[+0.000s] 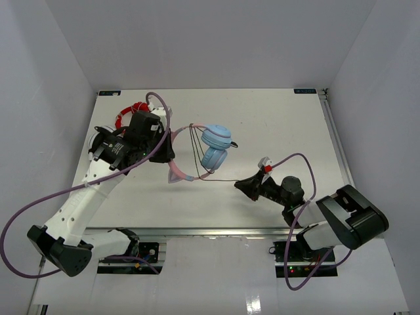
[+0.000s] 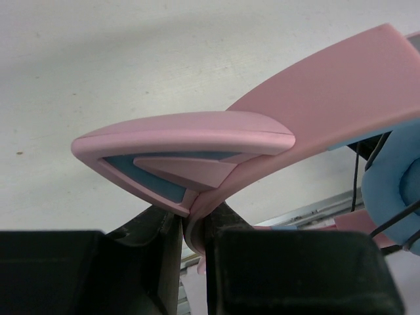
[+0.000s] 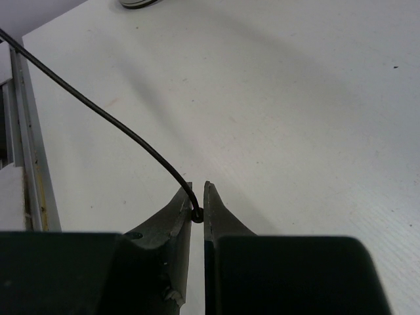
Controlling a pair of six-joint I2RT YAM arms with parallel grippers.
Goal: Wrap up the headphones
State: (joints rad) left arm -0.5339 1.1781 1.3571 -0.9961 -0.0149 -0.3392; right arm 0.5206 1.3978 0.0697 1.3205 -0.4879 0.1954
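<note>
The headphones [image 1: 211, 149] are lifted over the table's middle, with two light-blue earcups [image 1: 216, 138] and a pink headband [image 1: 176, 172]. My left gripper [image 1: 168, 149] is shut on that headband; in the left wrist view the black fingers [image 2: 195, 223] pinch the pink band just below a cat ear [image 2: 190, 141], with a blue earcup [image 2: 394, 190] at the right edge. A thin dark cable [image 1: 220, 180] runs from the headphones to my right gripper [image 1: 241, 186]. That gripper [image 3: 197, 197] is shut on the cable [image 3: 111, 118], close above the table.
A red coiled cable bundle [image 1: 131, 110] lies at the back left, partly behind the left arm. Purple arm cabling [image 1: 292, 161] loops over the right arm. The metal rail [image 1: 216, 230] marks the table's near edge. White walls close in both sides and the back.
</note>
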